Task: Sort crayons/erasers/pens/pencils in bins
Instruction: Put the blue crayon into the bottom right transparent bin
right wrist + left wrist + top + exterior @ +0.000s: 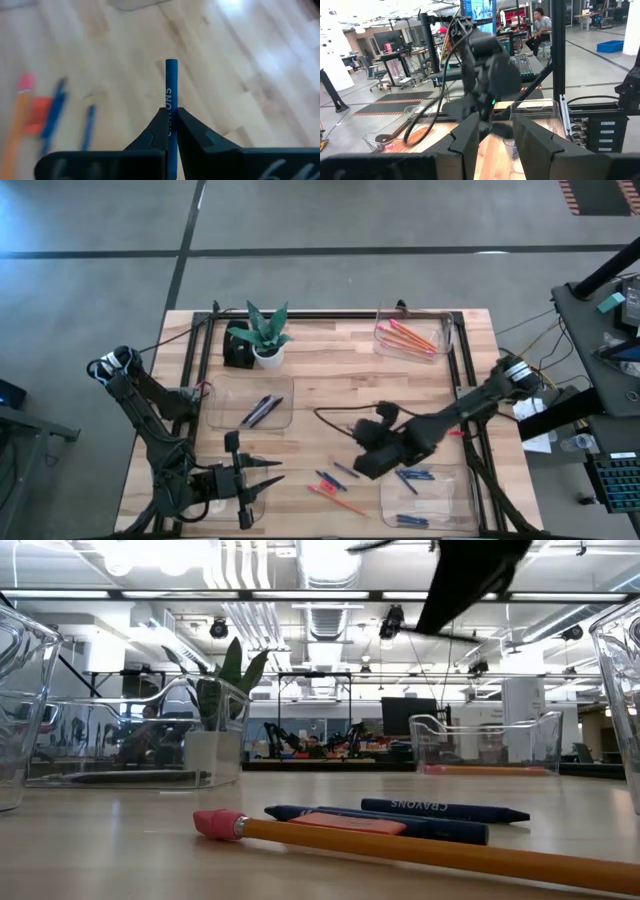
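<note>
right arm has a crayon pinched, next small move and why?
Probably carry it sideways to the bin at the near right, which already holds blue sticks. The right end effector is shut on a blue crayon, held above the table, so grasping looks done.

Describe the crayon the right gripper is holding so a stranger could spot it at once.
Start at the right arm reaching over the middle of the wooden table. Its right gripper is shut on a blue crayon that sticks out past the fingertips. Unlike the loose blue sticks and the pencil lying on the table, it is pinched between dark fingers.
</note>
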